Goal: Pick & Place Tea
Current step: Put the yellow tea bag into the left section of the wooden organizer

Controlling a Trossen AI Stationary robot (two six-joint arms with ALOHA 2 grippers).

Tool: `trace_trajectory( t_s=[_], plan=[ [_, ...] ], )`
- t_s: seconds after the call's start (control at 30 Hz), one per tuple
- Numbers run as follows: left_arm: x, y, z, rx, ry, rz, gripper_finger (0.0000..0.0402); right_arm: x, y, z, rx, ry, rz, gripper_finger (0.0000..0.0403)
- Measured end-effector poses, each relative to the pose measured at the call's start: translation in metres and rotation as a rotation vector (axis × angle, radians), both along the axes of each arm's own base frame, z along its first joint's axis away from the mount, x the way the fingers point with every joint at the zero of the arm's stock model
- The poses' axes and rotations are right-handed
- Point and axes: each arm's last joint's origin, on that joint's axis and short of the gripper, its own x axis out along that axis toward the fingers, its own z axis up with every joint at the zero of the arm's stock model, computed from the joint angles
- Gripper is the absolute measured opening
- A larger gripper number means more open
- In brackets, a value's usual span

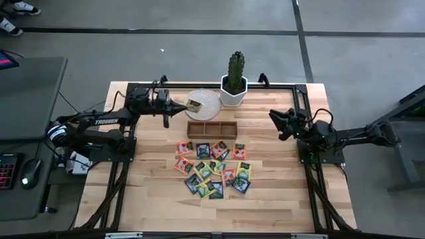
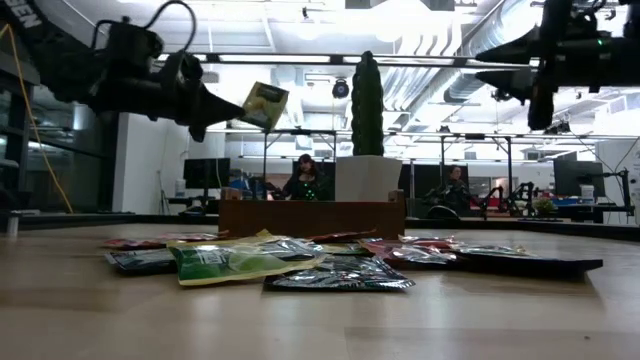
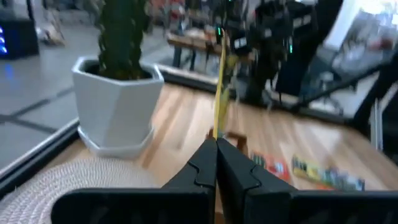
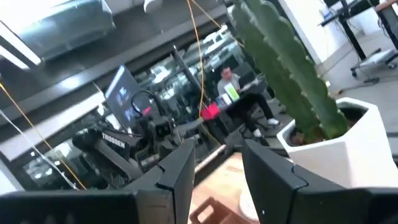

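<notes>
The left gripper (image 1: pixel 178 105), jaws clamped on a yellow tea packet (image 1: pixel 193 104), hangs over the woven mat (image 1: pixel 207 97); a handover seems next, likely holding the packet up for the other gripper to take; the right gripper (image 1: pixel 275 120) is moving, jaws parted.

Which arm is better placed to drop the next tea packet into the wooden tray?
Left. Its gripper already pinches a yellow packet held up near the tray; the right gripper hangs empty, jaws apart, off to the tray's other side.
</notes>
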Motion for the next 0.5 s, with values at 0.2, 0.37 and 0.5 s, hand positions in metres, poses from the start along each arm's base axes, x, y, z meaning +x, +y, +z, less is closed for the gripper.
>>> trace_trajectory(
  t_s=[0.2,0.37,0.5],
  plan=[
    [-0.009,-0.006,-0.005,-0.016,-0.103,0.074,0.0,0.035,-0.002,0.034,-0.147,0.183,0.004,0.0131],
    [-0.007,-0.009,-0.006,-0.02,-0.109,0.061,0.0,0.096,-0.019,0.065,-0.176,0.473,0.093,0.0131],
    [-0.003,-0.015,-0.006,-0.006,-0.109,0.047,0.0,0.152,-0.039,0.084,-0.195,0.649,0.25,0.0131]
  ],
)
